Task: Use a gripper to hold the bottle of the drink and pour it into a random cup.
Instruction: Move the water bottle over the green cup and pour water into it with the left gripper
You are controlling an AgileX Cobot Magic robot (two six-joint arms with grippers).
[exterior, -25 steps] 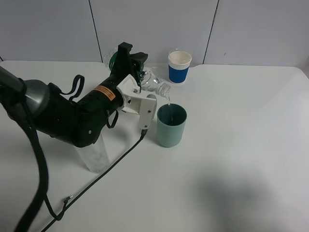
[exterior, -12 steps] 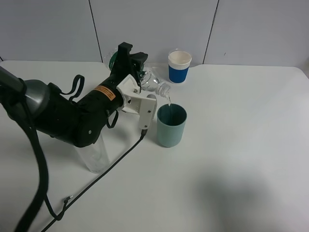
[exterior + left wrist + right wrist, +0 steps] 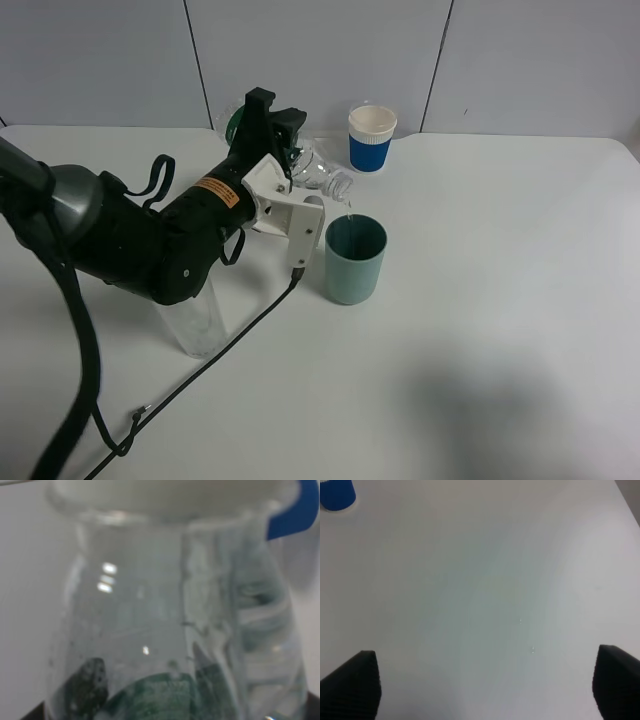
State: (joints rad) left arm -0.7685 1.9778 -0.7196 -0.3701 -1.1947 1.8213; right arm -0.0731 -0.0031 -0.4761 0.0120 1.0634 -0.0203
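My left gripper is shut on the bottle of the drink, a small clear bottle with a dark green label. It holds the bottle tilted, with the open mouth just above the rim of the teal-green cup. A thin trickle falls from the mouth into the cup. The bottle fills the left wrist view; my fingertips just show at the bottom corners. My right gripper is open and empty over bare table, and it is out of the exterior view.
A blue and white paper cup stands behind the bottle; it also shows in the right wrist view. A clear tall glass stands under my left arm. A black cable trails across the white table.
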